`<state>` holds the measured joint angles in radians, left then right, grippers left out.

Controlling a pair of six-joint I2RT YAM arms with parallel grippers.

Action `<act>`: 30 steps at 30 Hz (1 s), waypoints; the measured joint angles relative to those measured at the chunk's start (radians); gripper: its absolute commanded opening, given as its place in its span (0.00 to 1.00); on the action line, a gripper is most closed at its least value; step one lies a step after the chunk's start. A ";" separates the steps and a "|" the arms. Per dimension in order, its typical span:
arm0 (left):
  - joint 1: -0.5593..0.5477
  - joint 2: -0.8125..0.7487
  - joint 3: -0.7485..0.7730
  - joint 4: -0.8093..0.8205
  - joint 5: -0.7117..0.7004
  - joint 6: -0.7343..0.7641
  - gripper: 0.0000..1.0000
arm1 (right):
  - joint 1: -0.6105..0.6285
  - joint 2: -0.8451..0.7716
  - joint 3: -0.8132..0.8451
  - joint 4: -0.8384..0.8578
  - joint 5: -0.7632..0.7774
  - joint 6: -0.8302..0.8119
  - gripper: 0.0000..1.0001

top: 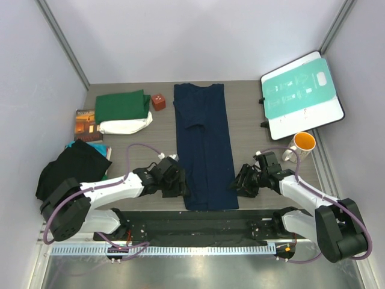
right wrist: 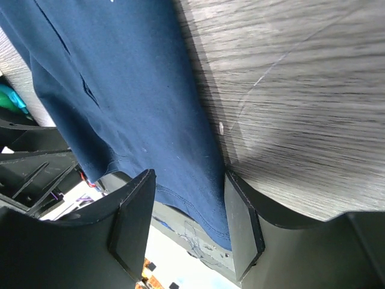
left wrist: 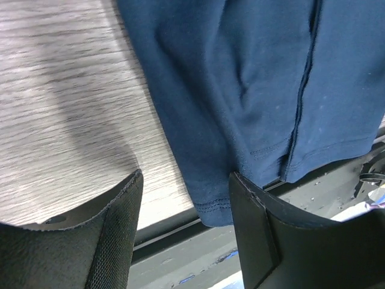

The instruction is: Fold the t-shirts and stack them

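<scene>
One cream t-shirt [top: 126, 126] beneath green t-shirt [top: 122, 106]

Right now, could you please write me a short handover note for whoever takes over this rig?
Left claw: open, straddling the navy shirt's near left hem corner; nothing gripped.
Right claw: open at the near right hem corner; nothing gripped.
Navy shirt: mid-table, folded lengthwise into a long strip, hem at the near edge.
Done: green shirt folded, resting partly on the folded white shirt, far left.
Left: fold the navy shirt crosswise, then stack it on that pile.
</scene>
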<state>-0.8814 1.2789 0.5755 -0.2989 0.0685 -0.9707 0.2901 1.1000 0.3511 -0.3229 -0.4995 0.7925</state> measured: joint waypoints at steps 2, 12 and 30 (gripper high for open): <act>0.001 -0.003 0.000 -0.012 -0.008 -0.002 0.59 | 0.001 0.000 -0.003 0.005 -0.002 0.000 0.55; 0.058 -0.216 -0.032 -0.069 -0.027 -0.020 0.60 | 0.002 0.019 -0.025 0.064 -0.039 0.006 0.56; 0.055 0.069 -0.074 0.242 0.180 -0.071 0.54 | 0.005 -0.013 -0.044 0.080 -0.051 0.000 0.56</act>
<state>-0.8261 1.3483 0.5014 -0.0570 0.2485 -1.0416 0.2955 1.0874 0.3069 -0.2432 -0.5507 0.7925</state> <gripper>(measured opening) 0.558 0.551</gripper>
